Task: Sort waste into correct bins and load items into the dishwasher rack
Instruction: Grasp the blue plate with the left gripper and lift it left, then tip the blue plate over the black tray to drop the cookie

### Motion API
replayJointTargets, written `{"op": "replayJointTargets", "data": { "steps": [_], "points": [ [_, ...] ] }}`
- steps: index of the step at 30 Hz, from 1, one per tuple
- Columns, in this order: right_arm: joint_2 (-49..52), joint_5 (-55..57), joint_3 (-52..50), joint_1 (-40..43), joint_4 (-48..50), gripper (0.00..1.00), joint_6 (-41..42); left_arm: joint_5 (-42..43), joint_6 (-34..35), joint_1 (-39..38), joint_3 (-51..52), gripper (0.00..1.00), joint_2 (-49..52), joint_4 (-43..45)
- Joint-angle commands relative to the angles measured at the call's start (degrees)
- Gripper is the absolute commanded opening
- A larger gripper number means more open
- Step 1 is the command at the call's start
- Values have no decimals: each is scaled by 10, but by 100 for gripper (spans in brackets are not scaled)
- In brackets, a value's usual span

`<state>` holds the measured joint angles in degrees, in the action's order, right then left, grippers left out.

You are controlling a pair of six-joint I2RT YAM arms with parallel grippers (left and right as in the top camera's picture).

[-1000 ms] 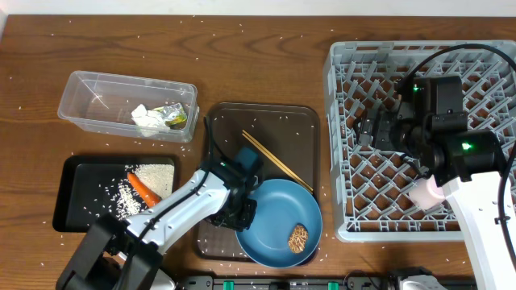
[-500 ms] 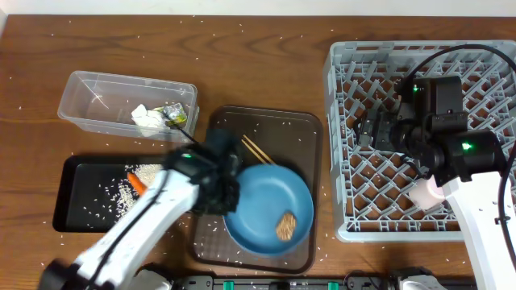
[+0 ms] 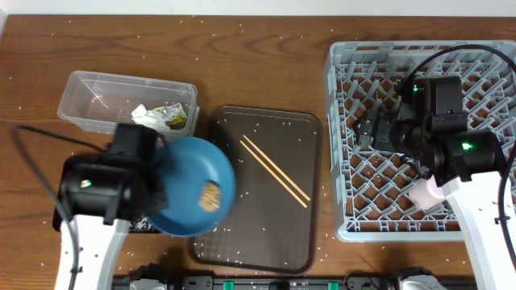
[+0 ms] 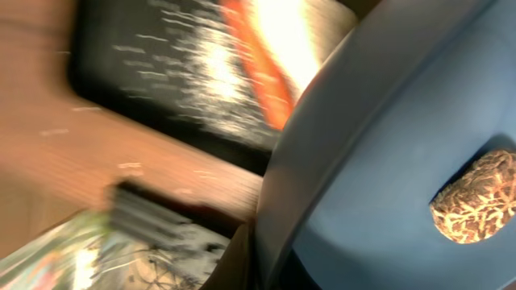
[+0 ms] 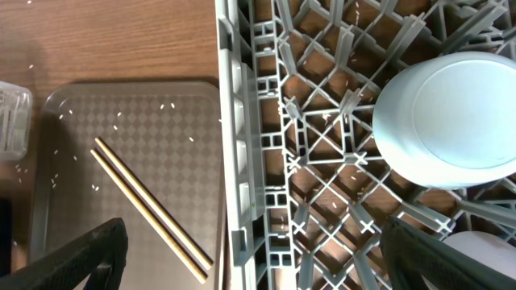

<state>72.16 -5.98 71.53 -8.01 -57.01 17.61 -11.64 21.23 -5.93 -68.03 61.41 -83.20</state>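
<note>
The sorting is partly done. The crumpled tissue [image 3: 143,117] and the green-yellow wrapper [image 3: 172,114] lie in the clear tub [image 3: 97,93], and the left wrist view shows the carrot [image 4: 260,60] and a patch of rice [image 4: 201,72] in the black bin [image 4: 113,56]. The left gripper [image 3: 161,190] is closed on the rim of the blue plate [image 3: 193,169], which it holds tilted above the black bin with the brown food lump [image 3: 211,196] on it, so the step in hand looks like tipping that lump into the bin. After that the plate has to go to the dishwasher rack [image 3: 340,153]. The chopsticks [image 3: 276,171] lie on the brown tray [image 3: 234,246], not yet loaded. The right gripper [image 5: 258,270] hangs over the rack with its jaws wide apart and nothing between them. A white bowl [image 5: 448,121] sits upside down in the rack just beside it. The two cups cannot be made out with certainty. Loose rice grains are scattered across the worktop [image 3: 242,56] and the tray.
</note>
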Motion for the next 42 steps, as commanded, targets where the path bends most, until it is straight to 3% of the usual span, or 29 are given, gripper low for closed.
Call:
{"op": "replayJointTargets", "data": {
  "steps": [1,7,13,19,24,35,37,42],
  "points": [
    [-2,1,5,7,0,93,6,-159,26,32,-47,6,-8,-24],
    [-2,1,5,7,4,94,6,-258,40,60,-56,6,-8,-53],
    [-2,2,5,7,13,94,6,-370,116,60,-46,6,6,-52],
    [-2,13,5,7,32,95,0,-403,161,60,-27,6,73,-79],
    [-2,26,5,12,32,95,-1,-489,166,60,-26,6,140,-104],
    [-2,26,5,20,30,95,-5,-537,166,60,-27,6,197,-137],
    [-2,26,5,21,26,95,-5,-544,119,55,-30,6,191,-136],
    [-2,26,5,21,19,95,-5,-551,153,50,-36,6,172,-119]
  ]
}}
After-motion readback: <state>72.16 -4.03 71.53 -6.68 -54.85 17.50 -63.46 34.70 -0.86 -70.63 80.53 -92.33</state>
